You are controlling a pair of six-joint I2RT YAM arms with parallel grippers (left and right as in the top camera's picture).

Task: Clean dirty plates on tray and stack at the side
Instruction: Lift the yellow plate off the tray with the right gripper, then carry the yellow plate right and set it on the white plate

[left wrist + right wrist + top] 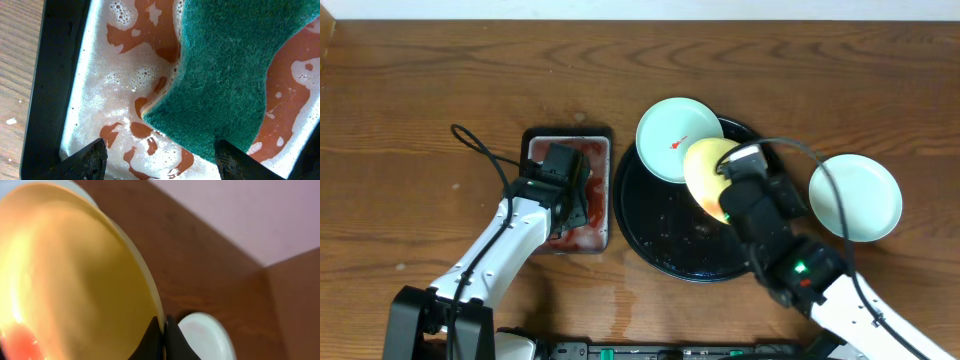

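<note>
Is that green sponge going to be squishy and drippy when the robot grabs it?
Probably squishy: the green sponge has a wavy edge and a fuzzy scrubbing face, so it should bend between the fingers. Likely drippy and a bit slippery too, since it lies in foamy reddish water in the sponge tray.

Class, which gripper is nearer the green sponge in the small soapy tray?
Left. The left gripper is open directly over the green sponge. The right gripper is away at the black tray, its fingers shut on the yellow plate.
</note>
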